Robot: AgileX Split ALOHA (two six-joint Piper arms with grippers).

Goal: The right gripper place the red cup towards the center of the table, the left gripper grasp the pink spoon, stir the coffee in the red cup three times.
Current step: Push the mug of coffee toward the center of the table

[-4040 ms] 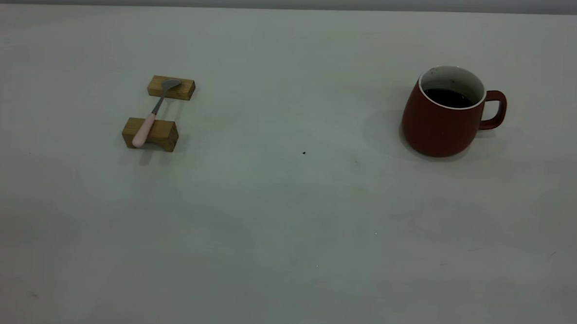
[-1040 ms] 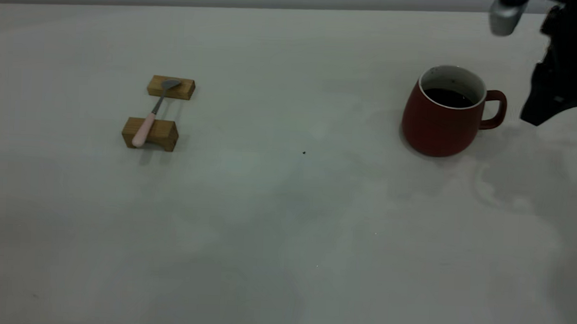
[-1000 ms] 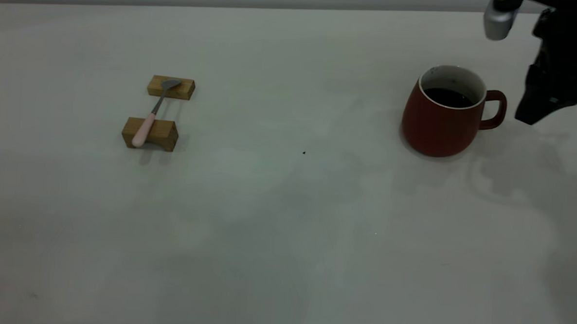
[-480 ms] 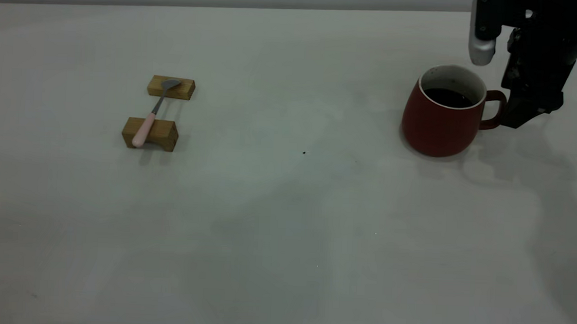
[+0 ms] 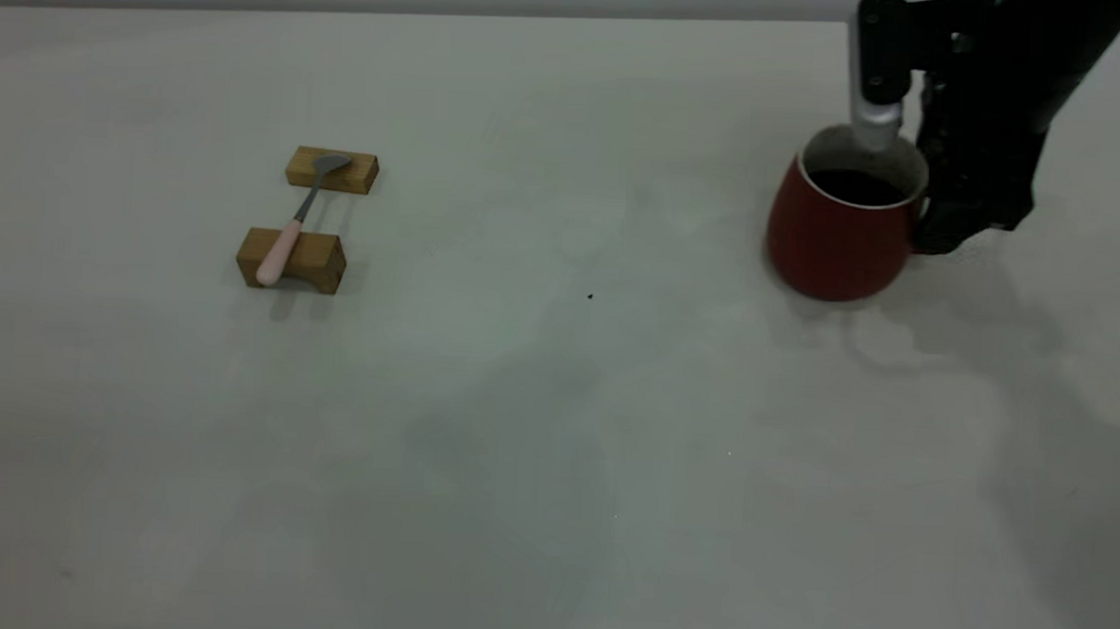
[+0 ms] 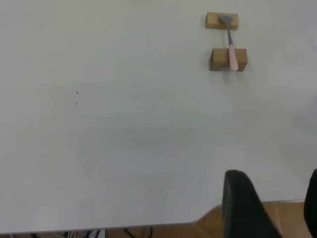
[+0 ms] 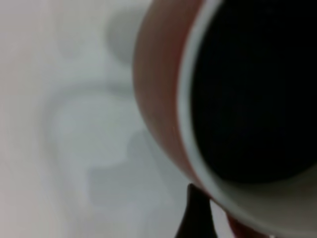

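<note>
Your counter (image 5: 536, 427) is a wide pale surface, and the right arm reaches down over its far right part. The right hand (image 5: 941, 239) sits low against the handle side of the red cup (image 5: 837, 237), hiding the handle in the exterior view; one dark finger (image 7: 197, 213) shows at the cup's rim in the right wrist view, but you cannot tell from these views whether that hand is closed on the handle or merely touching it. The cup stands at the right of the counter, well apart from the middle, and it looks upright. The coffee (image 5: 852, 186) fills it, dark and below the white rim.

Your left hand (image 6: 270, 208) hangs back over the counter's near edge, far from the spoon, with its two fingers partly open and nothing between them.

On the left of the counter, two wooden blocks (image 5: 291, 259) stand one behind the other. The pink spoon (image 5: 298, 216) bridges them: handle end on the nearer block, grey bowl on the farther one, untouched.
</note>
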